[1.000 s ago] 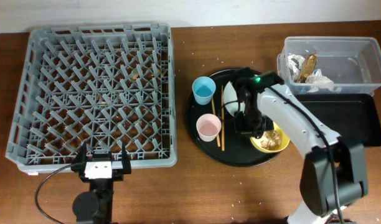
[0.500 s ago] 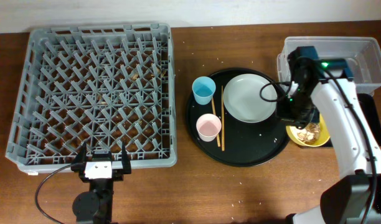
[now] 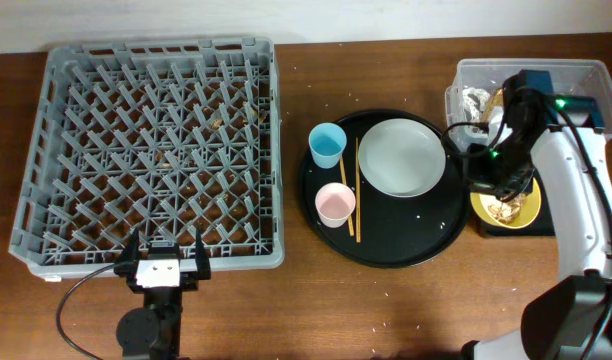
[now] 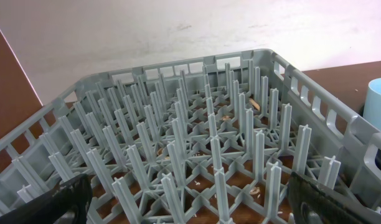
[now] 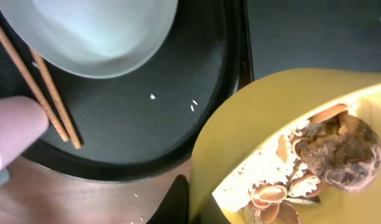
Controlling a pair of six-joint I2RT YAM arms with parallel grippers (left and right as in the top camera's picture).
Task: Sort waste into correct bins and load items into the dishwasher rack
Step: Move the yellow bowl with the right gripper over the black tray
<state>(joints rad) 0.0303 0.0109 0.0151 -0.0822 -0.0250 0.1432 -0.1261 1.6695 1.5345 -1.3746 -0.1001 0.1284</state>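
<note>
Right gripper (image 3: 494, 190): clamped on yellow bowl (image 3: 514, 208) rim, over shallow black tray (image 3: 526, 229).
Bowl contents: brown scraps (image 5: 330, 152).
Left gripper (image 3: 167, 250): jaws apart, beside rack (image 3: 156, 140).

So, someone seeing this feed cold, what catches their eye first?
The big grey dishwasher rack fills the left half of the overhead view. On the right, the right gripper holds a yellow bowl of brown food scraps over the shallow black tray. Beside it, the round black tray carries a white plate, a light-blue cup, a pink cup and chopsticks.
</note>
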